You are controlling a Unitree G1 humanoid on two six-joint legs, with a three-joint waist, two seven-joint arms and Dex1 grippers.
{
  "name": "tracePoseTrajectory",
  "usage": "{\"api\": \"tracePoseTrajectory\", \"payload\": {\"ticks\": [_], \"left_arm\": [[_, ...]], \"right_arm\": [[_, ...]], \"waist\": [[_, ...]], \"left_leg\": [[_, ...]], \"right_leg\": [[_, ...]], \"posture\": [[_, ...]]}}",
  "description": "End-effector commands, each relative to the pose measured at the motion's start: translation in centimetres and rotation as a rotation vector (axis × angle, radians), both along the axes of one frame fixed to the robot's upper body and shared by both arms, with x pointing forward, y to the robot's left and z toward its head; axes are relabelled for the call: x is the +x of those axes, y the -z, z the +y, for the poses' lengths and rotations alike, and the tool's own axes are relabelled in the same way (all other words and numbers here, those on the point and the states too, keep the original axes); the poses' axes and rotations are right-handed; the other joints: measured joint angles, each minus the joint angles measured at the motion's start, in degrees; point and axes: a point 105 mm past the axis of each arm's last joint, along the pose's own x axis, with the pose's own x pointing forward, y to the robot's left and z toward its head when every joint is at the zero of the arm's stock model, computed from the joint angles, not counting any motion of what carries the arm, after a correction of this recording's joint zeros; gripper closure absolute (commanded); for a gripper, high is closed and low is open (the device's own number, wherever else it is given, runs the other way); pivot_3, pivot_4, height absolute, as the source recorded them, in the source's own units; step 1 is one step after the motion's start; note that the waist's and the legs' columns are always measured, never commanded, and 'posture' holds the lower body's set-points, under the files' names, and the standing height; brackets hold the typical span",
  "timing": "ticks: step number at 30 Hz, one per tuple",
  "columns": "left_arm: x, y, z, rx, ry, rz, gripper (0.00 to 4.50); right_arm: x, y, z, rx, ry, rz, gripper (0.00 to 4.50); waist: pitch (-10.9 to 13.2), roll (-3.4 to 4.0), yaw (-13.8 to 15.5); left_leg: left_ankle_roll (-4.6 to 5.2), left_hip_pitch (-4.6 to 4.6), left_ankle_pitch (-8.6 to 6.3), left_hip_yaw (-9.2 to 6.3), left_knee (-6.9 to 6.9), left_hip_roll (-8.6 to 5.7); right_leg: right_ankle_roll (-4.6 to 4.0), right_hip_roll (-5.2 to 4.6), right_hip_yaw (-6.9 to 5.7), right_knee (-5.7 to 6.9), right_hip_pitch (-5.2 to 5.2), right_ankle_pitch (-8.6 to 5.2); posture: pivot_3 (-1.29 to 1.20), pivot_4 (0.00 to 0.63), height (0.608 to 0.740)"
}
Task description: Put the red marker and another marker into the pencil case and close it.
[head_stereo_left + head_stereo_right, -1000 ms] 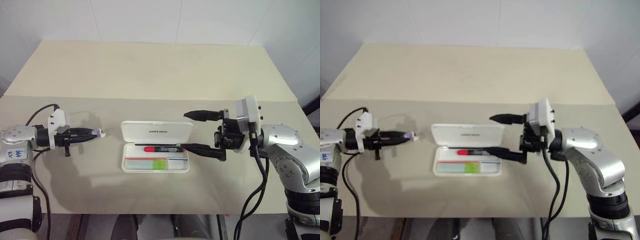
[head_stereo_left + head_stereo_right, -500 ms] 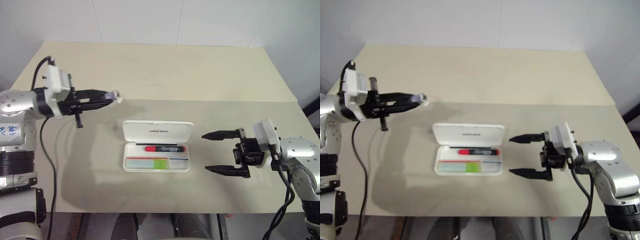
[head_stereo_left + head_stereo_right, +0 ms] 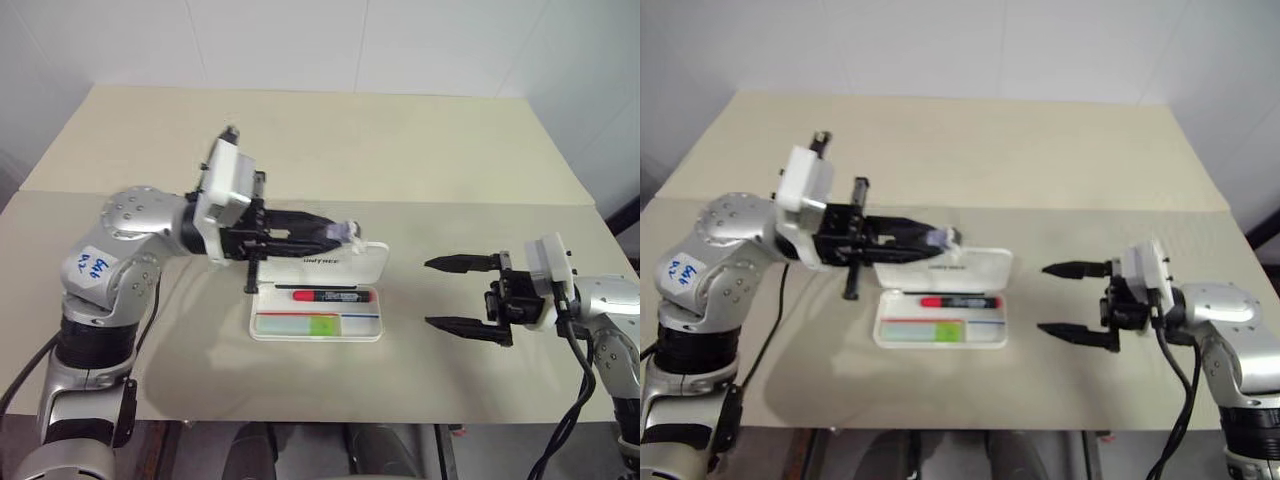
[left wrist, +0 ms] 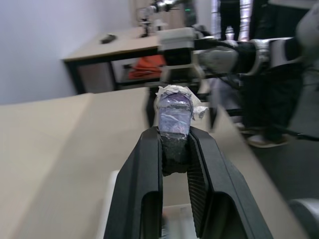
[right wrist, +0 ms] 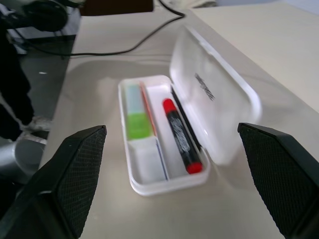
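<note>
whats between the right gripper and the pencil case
Nothing: in the left eye view, only bare table separates the open right gripper from the pencil case, which lies open holding the red marker.

Count, beige tabletop [image 3: 330, 140]: one.

White hard-plastic rectangular pencil case with hinged lid [image 3: 316, 300]: one, centre of table, lid up on far side.

Markers inside case: one. One slim black-and-red marker with red cap [image 3: 331, 296], far compartment; one flat pale mint-green block with bright green end [image 3: 300, 325], near compartment.

Black two-fingered grippers: two. One at left [image 3: 340, 232], one at right [image 3: 433, 293].
</note>
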Motion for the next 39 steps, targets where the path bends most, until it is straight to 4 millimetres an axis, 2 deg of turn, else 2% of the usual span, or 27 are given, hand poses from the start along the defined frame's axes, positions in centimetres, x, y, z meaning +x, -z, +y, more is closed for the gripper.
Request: {"api": "tracePoseTrajectory", "payload": {"ticks": [1,3,9,18,28,39], "left_arm": [[-0.6,2.4,-1.2,0.154,-0.043,0.058,4.17],[-0.8,3.8,-1.3,0.246,-0.058,0.078,4.17],[-1.6,5.7,-2.2,0.315,-0.073,0.096,4.17],[-0.9,8.3,-2.9,0.413,-0.169,0.088,4.17],[-0.8,9.5,-4.4,0.430,-0.193,0.068,4.17],[0.5,10.6,-4.7,0.458,-0.252,0.043,4.17]], "right_arm": [[0.3,-0.9,-1.4,-0.017,0.068,-0.055,0.00],[0.4,-0.9,-1.6,-0.020,0.085,-0.059,0.00],[0.3,-0.9,-2.1,-0.030,0.116,-0.063,0.00],[0.4,-0.4,-0.9,-0.010,0.133,-0.060,0.00],[0.2,-0.1,-0.6,0.001,0.151,-0.050,0.00],[0.2,0.0,-0.7,0.001,0.163,-0.049,0.00]], "waist": [[0.0,0.00,-0.1],[0.0,0.01,-0.1],[0.0,0.03,0.0],[0.0,0.04,0.0],[0.0,0.04,0.2],[0.0,0.04,0.2]], "left_leg": [[0.00,0.00,0.00,0.00,-0.01,-0.01],[0.00,0.00,0.00,-0.01,-0.03,-0.02],[0.01,-0.01,-0.01,-0.01,-0.05,-0.03],[0.02,-0.01,-0.01,-0.01,-0.05,-0.07],[0.05,-0.03,-0.02,-0.01,-0.05,-0.09],[0.05,-0.03,-0.02,-0.01,-0.06,-0.11]], "right_leg": [[0.01,0.00,0.03,-0.01,0.00,0.01],[0.01,0.00,0.03,-0.02,-0.01,0.01],[0.00,0.00,0.04,-0.09,0.00,0.00],[0.01,-0.01,0.09,-0.12,0.00,0.01],[0.03,-0.03,0.11,-0.19,0.02,0.01],[0.04,-0.04,0.12,-0.20,0.02,0.02]], "posture": [[0.00,0.150,0.740],[0.00,0.150,0.740],[0.00,0.150,0.740],[0.00,0.150,0.740],[0.00,0.150,0.740],[0.00,0.150,0.740]]}}
